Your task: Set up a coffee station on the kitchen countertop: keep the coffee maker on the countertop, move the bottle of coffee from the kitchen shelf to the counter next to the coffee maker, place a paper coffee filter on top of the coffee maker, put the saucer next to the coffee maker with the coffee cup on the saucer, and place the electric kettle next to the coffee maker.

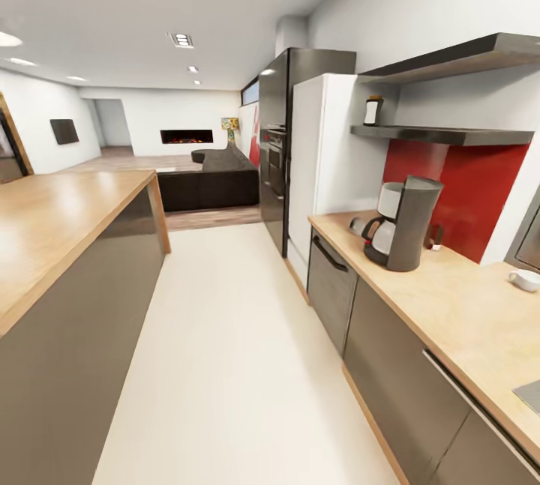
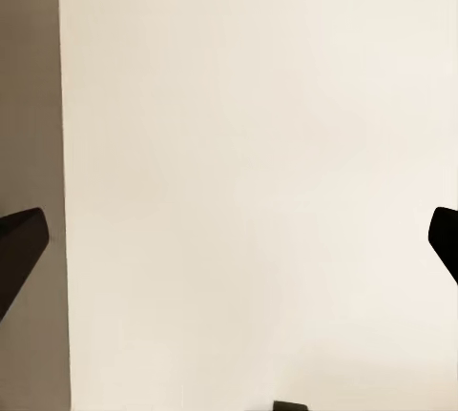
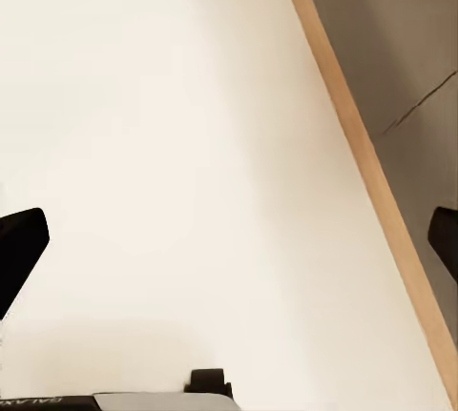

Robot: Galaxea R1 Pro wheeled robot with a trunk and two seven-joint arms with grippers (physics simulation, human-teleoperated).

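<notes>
A: What lies ahead in the head view?

B: A galley aisle of pale floor (image 1: 225,335) runs between two wood-topped runs. On the robot's left, the island (image 1: 52,223) with grey sides; its long edge slants toward the camera. On the right, the kitchen countertop (image 1: 450,312) over grey cabinet fronts, its front edge angling down to the lower right corner.

A: And the task's things?

B: The coffee maker (image 1: 401,223) stands on the countertop near the far end, close to the red backsplash (image 1: 472,185). A rounded grey shape peeks out just behind it on the side toward the fridge; I cannot tell what it is. The bottle of coffee (image 1: 373,111) sits on the lower wall shelf (image 1: 442,134), above and behind the maker. A white coffee cup (image 1: 524,279) rests on the counter at the picture's right edge, well apart from the maker.

A: Room to move?

B: The aisle is open straight through to the white fridge (image 1: 322,163), the dark oven tower (image 1: 281,140) and the sofa (image 1: 214,181) beyond.

A: The hands?

B: The left gripper (image 2: 229,249) hangs over bare floor beside a grey panel, fingertips spread wide with nothing between them. The right gripper (image 3: 229,254) is likewise spread wide and holding nothing, over floor next to the wooden kick strip (image 3: 367,173) of a cabinet.
</notes>
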